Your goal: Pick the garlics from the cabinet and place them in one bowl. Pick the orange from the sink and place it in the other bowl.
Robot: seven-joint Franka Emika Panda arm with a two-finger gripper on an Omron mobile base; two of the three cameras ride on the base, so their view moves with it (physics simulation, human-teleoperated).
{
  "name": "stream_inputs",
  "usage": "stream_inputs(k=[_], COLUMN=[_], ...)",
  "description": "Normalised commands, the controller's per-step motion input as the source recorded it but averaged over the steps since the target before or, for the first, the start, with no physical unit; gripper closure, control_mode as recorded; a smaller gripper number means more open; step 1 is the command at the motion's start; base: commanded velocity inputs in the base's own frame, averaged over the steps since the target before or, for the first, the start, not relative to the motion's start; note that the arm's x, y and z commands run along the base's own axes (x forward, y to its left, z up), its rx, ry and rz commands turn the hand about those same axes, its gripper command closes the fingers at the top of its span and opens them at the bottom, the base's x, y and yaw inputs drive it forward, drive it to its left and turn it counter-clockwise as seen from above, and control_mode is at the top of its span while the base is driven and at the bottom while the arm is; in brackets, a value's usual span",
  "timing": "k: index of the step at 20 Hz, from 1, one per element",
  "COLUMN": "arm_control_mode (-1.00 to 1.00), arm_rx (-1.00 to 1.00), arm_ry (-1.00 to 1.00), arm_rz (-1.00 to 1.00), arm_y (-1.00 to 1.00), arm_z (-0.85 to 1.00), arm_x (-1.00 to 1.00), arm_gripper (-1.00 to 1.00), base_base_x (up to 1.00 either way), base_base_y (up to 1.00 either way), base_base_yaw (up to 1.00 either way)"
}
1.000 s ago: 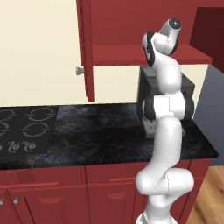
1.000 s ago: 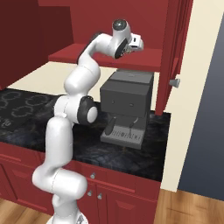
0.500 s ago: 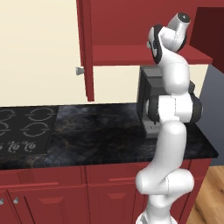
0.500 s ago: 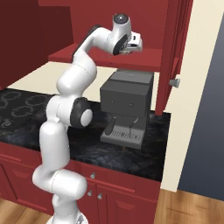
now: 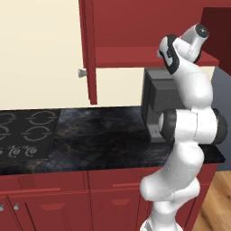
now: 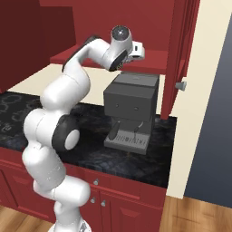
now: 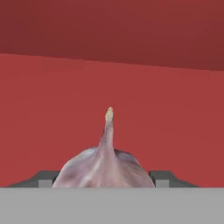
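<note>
**Already gripping a garlic inside the cabinet**

Evidently the gripper [image 7: 105, 186] clasped a whitish-grey, purple-streaked garlic bulb [image 7: 105, 168] between its fingers, over the tall dark red cabinet's shelf [image 6: 149, 61]. The pick looked done; next it needed withdrawing and carrying to a bowl.

Arm raised high, hand [image 7: 104, 181] fingers closed around a bulb.

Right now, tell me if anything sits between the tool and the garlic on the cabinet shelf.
Nothing visible does. In the hand view the garlic sits directly between the tool's two dark fingertips, pointed tip facing away, with only the red cabinet shelf behind it. Whether the fingertips already press on it cannot be told.
</note>
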Motion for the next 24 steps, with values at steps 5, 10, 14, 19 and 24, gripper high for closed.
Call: stream_inputs(k=[5, 10, 14, 19, 24], arm_control_mode=[-1.0, -1.0, -1.0, -1.0, -1.0], arm_rx=[0.01, 0.11, 0.13, 0.0, -0.03], arm_ry=[-0.09, -0.01, 0.0, 0.0, 0.0], arm_rz=[0.01, 0.0, 0.0, 0.0, 0.01], arm_y=[0.0, 0.0, 0.01, 0.16, 0.34], arm_z=[0.29, 0.47, 0.31, 0.0, -0.37], arm_x=[-0.75, -0.82, -0.88, -0.93, -0.85], arm_gripper=[1.0, 1.0, 1.0, 1.0, 1.0], base_base_x=[0.0, 0.0, 0.0, 0.0, 0.0], base_base_y=[0.0, 0.0, 0.0, 0.0, 0.0], base_base_yaw=[0.0, 0.0, 0.0, 0.0, 0.0])
